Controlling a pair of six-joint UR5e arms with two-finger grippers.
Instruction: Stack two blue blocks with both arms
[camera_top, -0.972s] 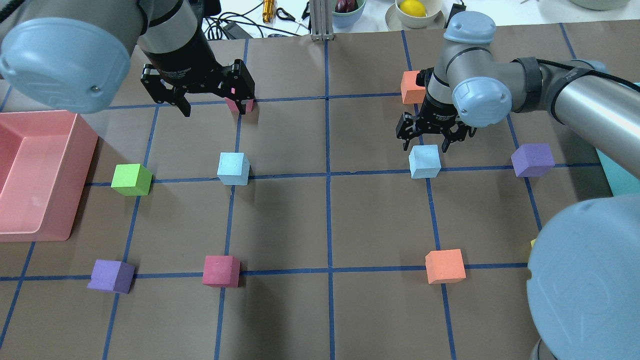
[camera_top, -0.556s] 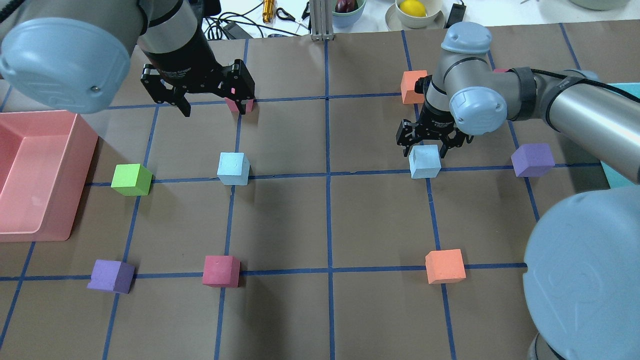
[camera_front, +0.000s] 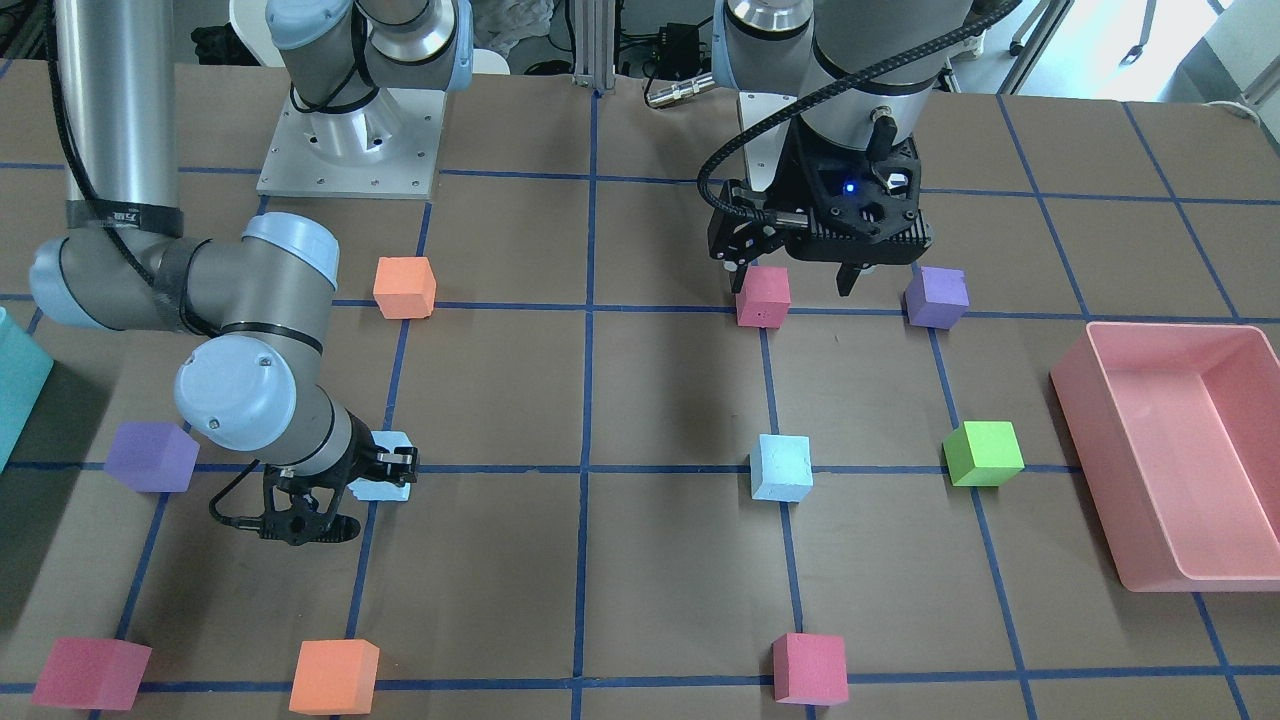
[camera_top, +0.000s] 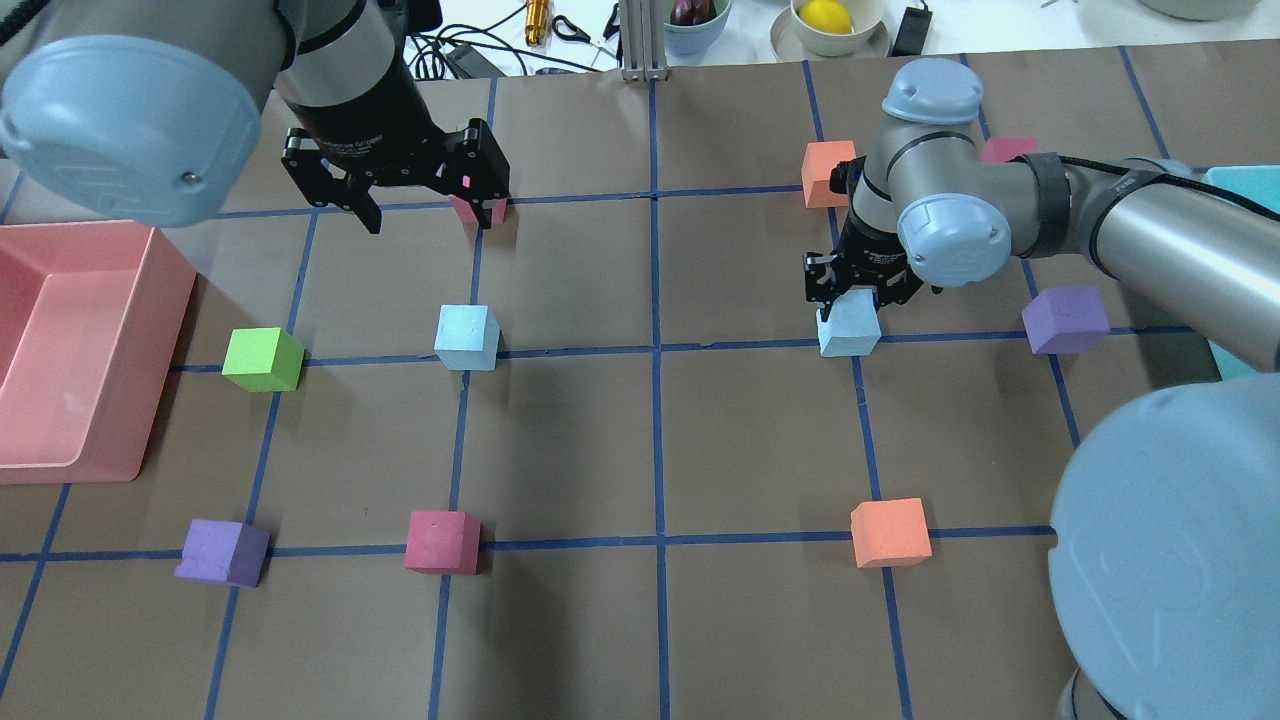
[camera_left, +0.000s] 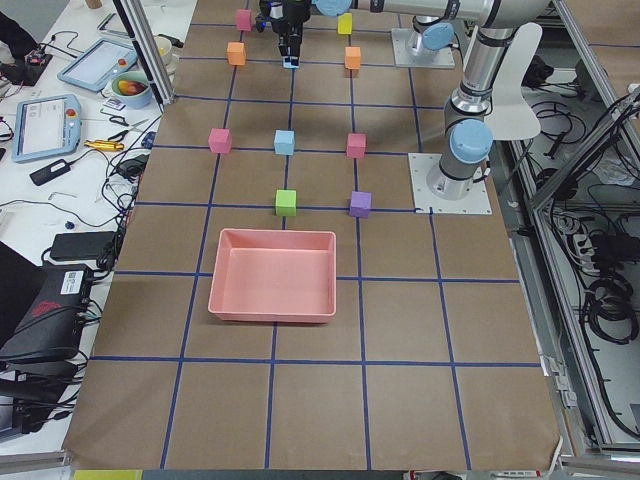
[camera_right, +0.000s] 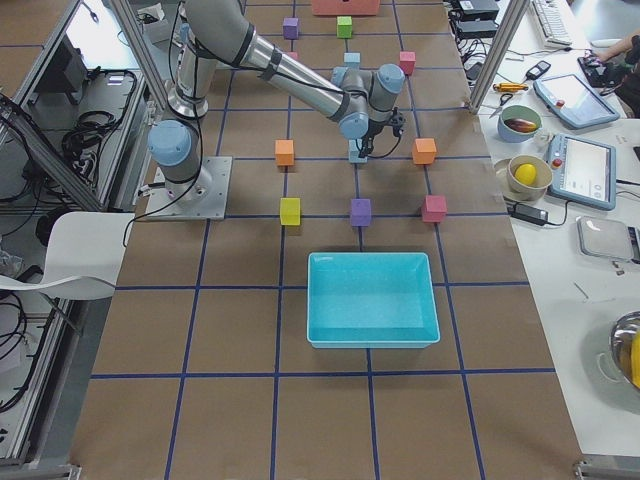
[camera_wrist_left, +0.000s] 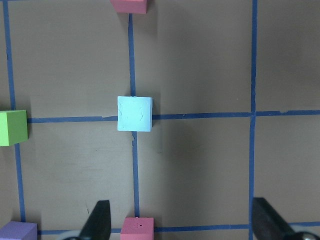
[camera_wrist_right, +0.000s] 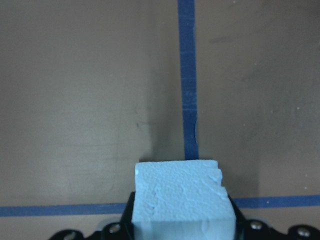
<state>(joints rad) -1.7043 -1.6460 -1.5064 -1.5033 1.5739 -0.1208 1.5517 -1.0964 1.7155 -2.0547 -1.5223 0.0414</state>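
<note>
**Right pincer grips one blue block; left pincer hangs wide**

The right pincer (camera_top: 852, 298) is low over the desk (camera_top: 750, 440). Its jaws are narrow and lie against two opposite sides of a blue block (camera_top: 849, 328). This block rests on the desk at a crossing of the blue tape lines (camera_top: 655, 440). In the right wrist view it fills the space between the dark fingers, and its chalky top is close to the camera.

The other blue block (camera_top: 466, 337) sits on another tape crossing, well apart, toward the robot's left. Nothing touches it. A green block (camera_top: 262, 359) stands further to the left on the same tape line.

The left pincer (camera_top: 430, 222) hangs above the desk with the jaws wide, and it holds nothing. A pink block (camera_top: 463, 208) lies on the desk below it. In the left wrist view the other blue block shows near the middle, beyond the two fingertips.

There is small white lettering (camera_top: 352, 145) on the black body of the left pincer, but it is too small to read. A blue light (camera_front: 848, 187) glows on this pincer.
</note>
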